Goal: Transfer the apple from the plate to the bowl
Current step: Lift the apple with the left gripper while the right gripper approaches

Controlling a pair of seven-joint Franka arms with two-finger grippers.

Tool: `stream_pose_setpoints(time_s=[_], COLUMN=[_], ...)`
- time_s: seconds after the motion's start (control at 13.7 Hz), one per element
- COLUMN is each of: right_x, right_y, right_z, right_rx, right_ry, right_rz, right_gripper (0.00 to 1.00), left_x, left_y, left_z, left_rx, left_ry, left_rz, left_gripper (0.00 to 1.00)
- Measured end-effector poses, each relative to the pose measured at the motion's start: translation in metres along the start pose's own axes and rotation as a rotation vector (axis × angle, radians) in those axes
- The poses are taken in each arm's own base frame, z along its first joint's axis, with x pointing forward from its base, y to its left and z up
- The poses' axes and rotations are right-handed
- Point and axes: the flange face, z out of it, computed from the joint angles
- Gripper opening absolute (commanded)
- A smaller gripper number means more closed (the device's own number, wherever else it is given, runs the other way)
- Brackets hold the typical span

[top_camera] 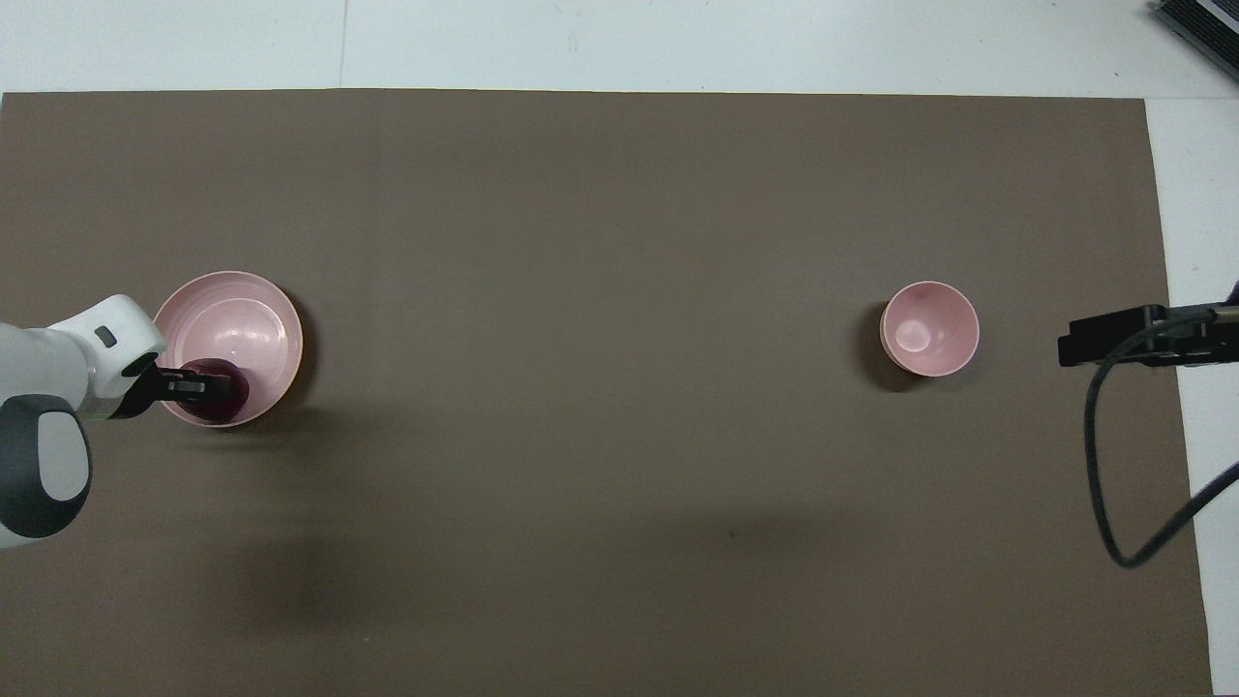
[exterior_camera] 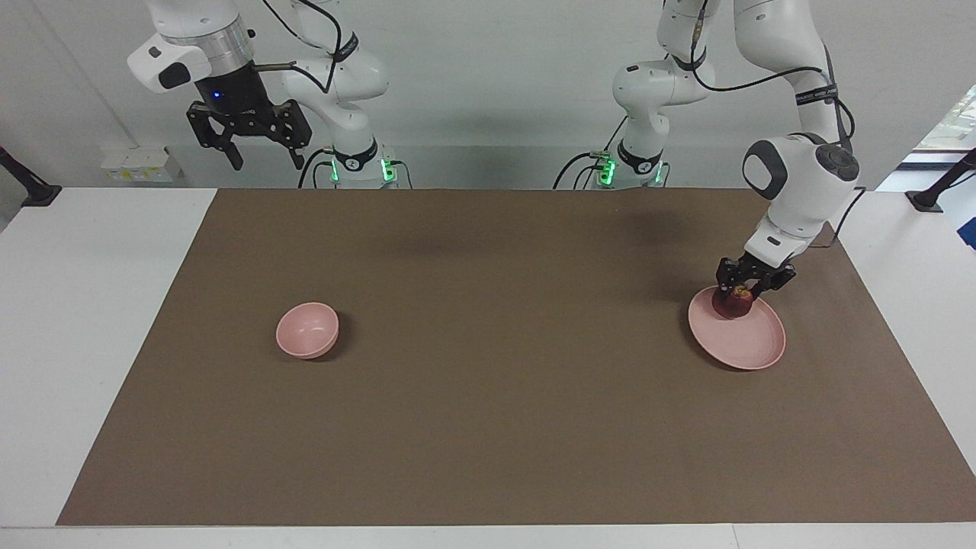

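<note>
A large brown mat (exterior_camera: 488, 366) is spread flat over most of a white table (exterior_camera: 91, 343), whose bare surface is left showing as a strip at each end and along the edge farthest from the robots. A small white box-like object (exterior_camera: 141, 164) is seen past the table at the right arm's end. A black clamp-like mount (exterior_camera: 27, 187) is fixed at each robot-side corner of the table. Part of a dark ridged object (top_camera: 1200, 24) is seen at the corner farthest from the robots, at the right arm's end.

The dark red apple (exterior_camera: 733, 303) is seen on the pale pink plate (exterior_camera: 743, 341), well apart from the empty pink bowl (exterior_camera: 306, 329).
</note>
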Motion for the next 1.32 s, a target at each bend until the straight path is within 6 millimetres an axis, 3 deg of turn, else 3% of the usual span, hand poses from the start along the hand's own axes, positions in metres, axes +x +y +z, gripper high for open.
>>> stream_pose_setpoints(time_s=[0.22,0.51,0.66,0.95,1.32], right_x=[0.01,0.023,0.028,0.042,0.058], right_y=[-0.008,-0.044,-0.067,-0.129,-0.193], right_z=[0.019,0.055,0.074,0.114,0.154], right_rx=[0.046,0.092,0.128,0.213,0.404], right_ry=[0.024,0.04,0.04,0.039,0.015], right_rz=[-0.006,-0.031,0.016,0.121,0.343], right_gripper=[1.0,1.0,1.0,1.0,1.0], left_x=[0.004,0.016,0.023,0.045,0.051], left_y=[-0.001,0.01,0.03,0.09,0.144], left_z=[-0.007,-0.031,-0.039,-0.057,-0.061], left_rx=[0.006,-0.04,-0.148,-0.385,-0.7], left_ry=[0.022,0.087,0.129,0.201,0.234], left_rz=[0.014,-0.01,-0.06,-0.157,-0.349], left_gripper=[0.0,0.0,0.0,0.0,0.0])
